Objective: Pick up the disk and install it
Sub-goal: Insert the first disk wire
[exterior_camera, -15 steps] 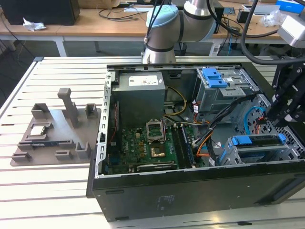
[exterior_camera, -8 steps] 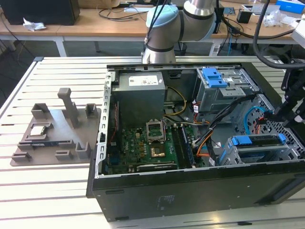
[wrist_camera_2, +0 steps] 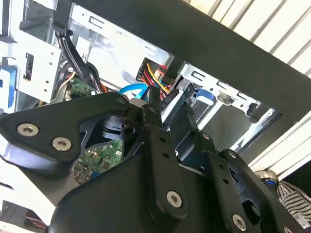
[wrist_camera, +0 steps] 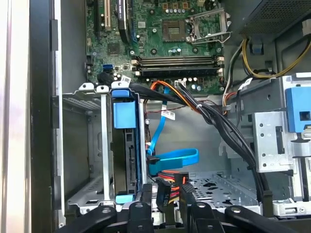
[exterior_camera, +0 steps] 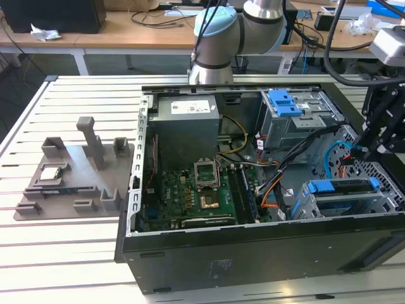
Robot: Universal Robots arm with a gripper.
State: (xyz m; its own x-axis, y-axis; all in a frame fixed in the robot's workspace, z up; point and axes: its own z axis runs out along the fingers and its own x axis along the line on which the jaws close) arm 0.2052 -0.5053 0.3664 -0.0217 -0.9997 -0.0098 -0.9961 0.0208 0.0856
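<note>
Open computer case; green motherboard inside; grey fixture tray beside.

Green motherboard, blue-framed disk, blue flat cable, grey fixture plate, black tool, black case wall, white slatted counter.

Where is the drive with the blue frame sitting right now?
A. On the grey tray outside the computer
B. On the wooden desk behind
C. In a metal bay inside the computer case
C: the disk with its blue frame sits in a metal bay inside the computer case, near the exterior view's right.
</note>
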